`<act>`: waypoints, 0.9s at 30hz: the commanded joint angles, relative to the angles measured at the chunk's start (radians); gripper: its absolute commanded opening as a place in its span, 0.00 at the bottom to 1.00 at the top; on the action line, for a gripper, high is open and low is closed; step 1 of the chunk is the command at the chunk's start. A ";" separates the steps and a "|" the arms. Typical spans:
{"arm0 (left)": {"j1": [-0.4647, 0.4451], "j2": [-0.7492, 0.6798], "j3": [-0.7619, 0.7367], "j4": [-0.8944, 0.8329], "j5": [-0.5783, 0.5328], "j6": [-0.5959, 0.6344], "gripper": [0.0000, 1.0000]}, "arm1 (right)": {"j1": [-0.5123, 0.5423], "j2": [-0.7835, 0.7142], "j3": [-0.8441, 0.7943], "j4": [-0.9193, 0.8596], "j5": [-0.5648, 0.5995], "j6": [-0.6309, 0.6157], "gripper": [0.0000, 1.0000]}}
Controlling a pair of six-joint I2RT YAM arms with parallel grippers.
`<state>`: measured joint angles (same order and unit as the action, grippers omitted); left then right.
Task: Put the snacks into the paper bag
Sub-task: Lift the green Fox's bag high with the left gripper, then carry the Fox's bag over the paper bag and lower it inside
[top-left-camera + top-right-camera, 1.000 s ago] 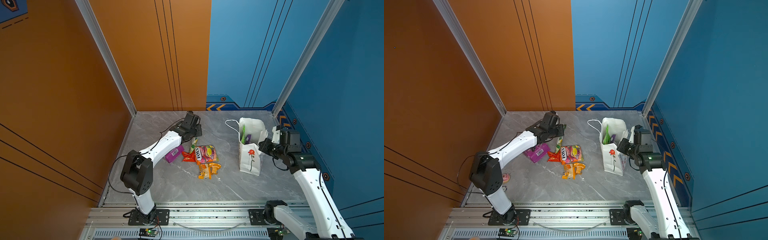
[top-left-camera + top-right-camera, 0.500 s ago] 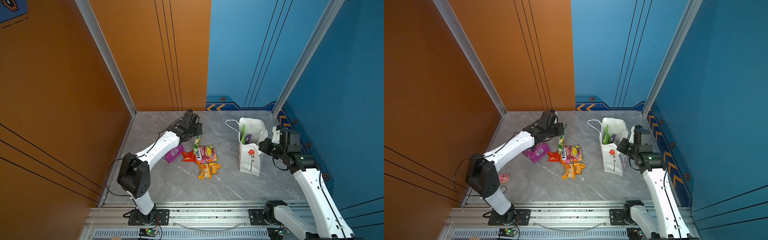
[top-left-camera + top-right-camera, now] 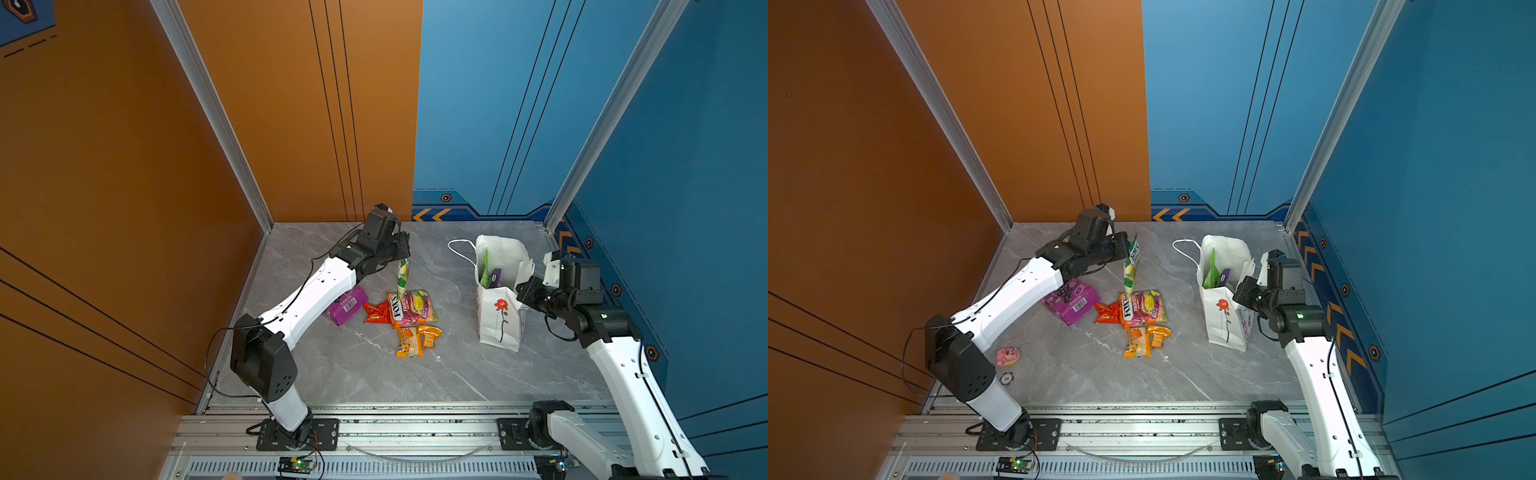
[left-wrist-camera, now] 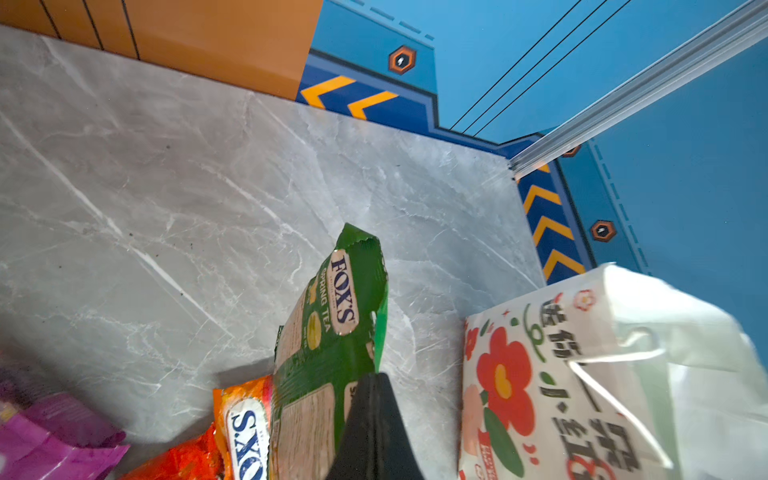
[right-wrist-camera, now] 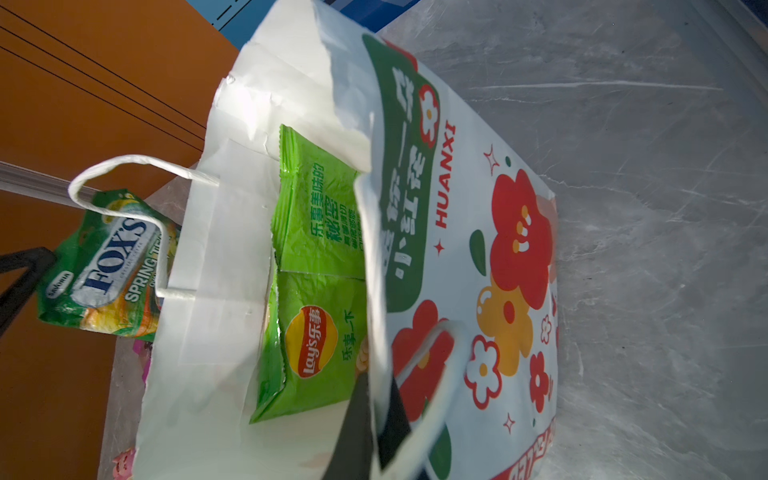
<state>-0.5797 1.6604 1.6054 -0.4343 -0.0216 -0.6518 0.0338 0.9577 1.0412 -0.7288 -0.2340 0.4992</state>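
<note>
Left gripper (image 3: 402, 254) clamped on top edge of crinkly green FOX'S plastic packet (image 3: 402, 277), packet dangling over loose snacks (image 3: 411, 309), apart from white flower-print paper bag (image 3: 496, 328). Right gripper (image 3: 520, 292) pinching bag rim.

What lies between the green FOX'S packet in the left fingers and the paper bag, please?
Bare table separates the green FOX'S packet from the paper bag, save its white cord handle looping in, as both top views show.

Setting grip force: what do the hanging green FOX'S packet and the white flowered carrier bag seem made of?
Green FOX'S packet: likely thin plastic film, glossy; it crinkles and catches light. White flowered carrier bag: paper, matte, holding sharp creases and folds.
</note>
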 commanded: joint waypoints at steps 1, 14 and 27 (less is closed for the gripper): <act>-0.031 -0.045 0.119 -0.012 -0.032 0.026 0.00 | 0.005 0.002 0.032 -0.001 -0.023 0.016 0.05; -0.164 0.162 0.744 -0.150 -0.058 0.204 0.00 | 0.041 0.016 0.036 0.008 -0.037 0.029 0.05; -0.309 0.389 1.066 -0.138 0.038 0.129 0.00 | 0.104 0.030 0.055 0.046 -0.053 0.063 0.05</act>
<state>-0.8665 2.0342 2.6392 -0.5995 -0.0231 -0.4931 0.1257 0.9829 1.0550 -0.7128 -0.2623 0.5442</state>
